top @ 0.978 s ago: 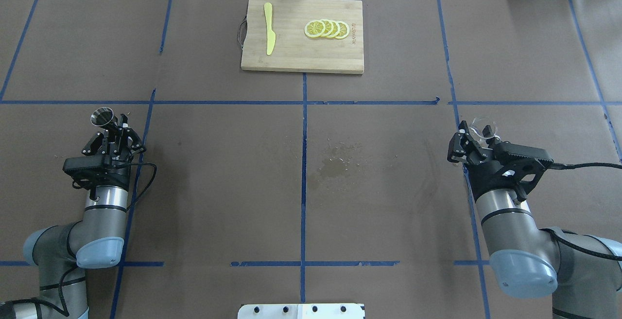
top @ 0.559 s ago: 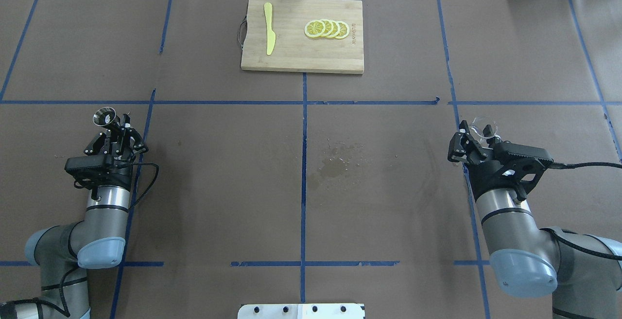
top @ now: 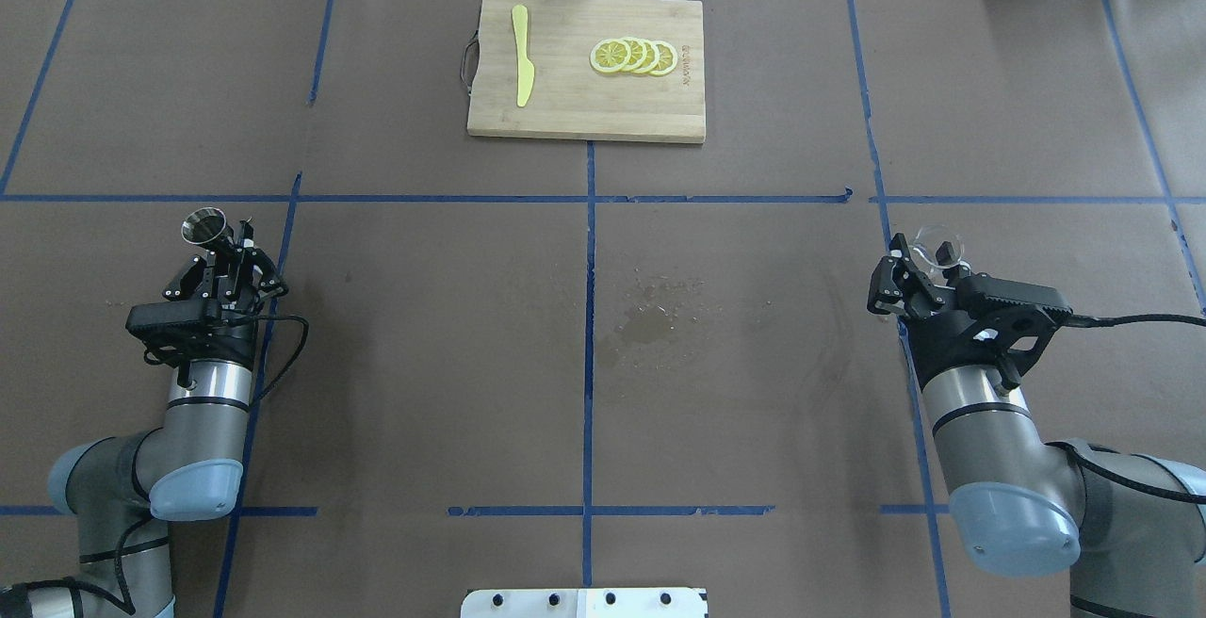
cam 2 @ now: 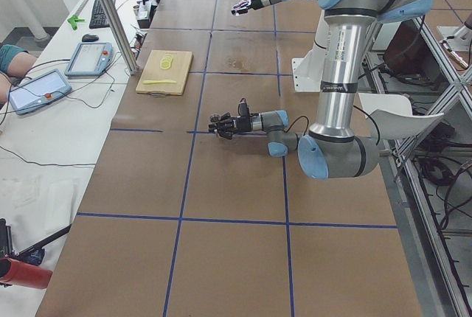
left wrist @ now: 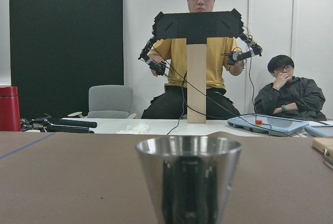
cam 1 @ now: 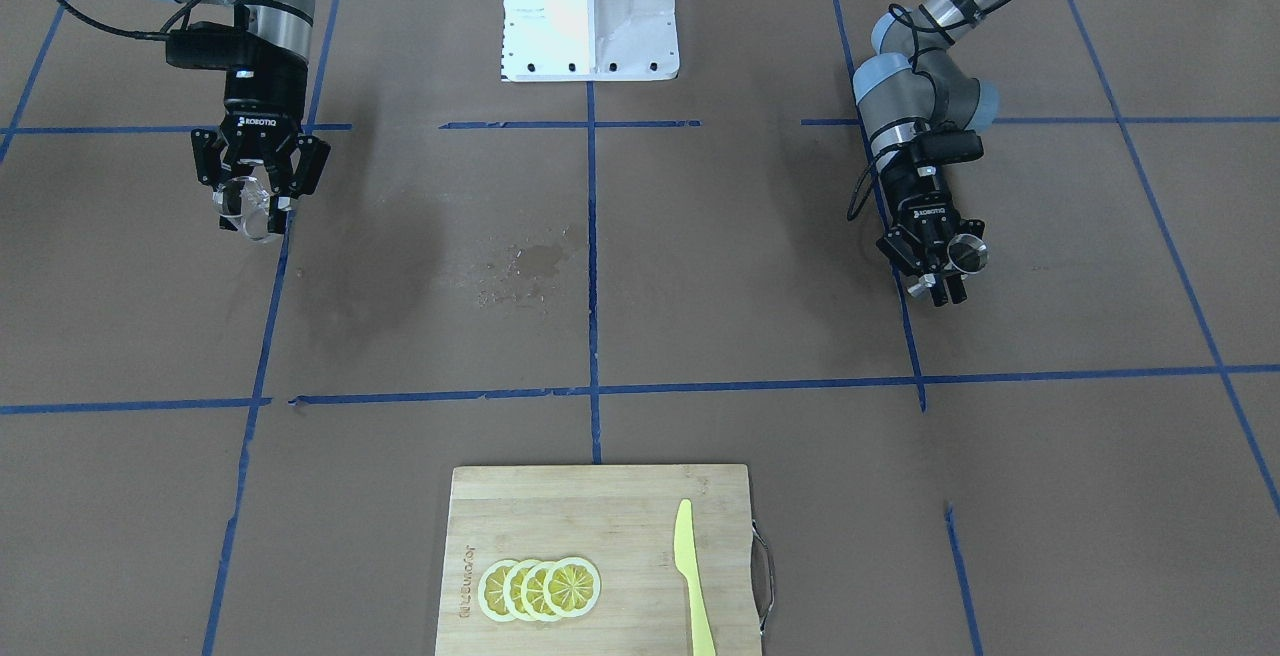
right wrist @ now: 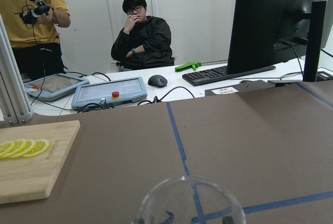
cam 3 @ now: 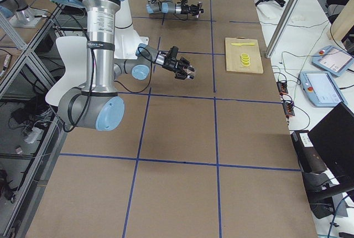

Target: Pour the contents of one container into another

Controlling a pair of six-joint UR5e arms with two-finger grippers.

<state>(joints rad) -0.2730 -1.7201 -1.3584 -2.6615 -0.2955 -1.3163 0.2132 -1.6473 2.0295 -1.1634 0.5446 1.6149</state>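
Note:
My left gripper (top: 226, 243) is shut on the steel jigger (top: 203, 227), held upright and low over the table's left side. The left wrist view shows the jigger's (left wrist: 188, 177) upper cone close up, and the front view shows the jigger (cam 1: 967, 252) in the left gripper (cam 1: 945, 278). My right gripper (top: 928, 258) is shut on the clear glass cup (top: 942, 246) at the table's right side. The cup (cam 1: 262, 228) shows between the right gripper's (cam 1: 252, 216) fingers, and its rim (right wrist: 190, 200) fills the bottom of the right wrist view. I cannot tell what is inside either vessel.
At the far middle lies a wooden cutting board (top: 584, 109) with lemon slices (top: 633, 56) and a yellow knife (top: 521, 67). A damp stain (top: 650, 317) marks the brown table cover at the centre. People stand and sit beyond the far edge.
The left gripper with the jigger has shifted slightly to the right. The right arm and the glass cup have not moved.

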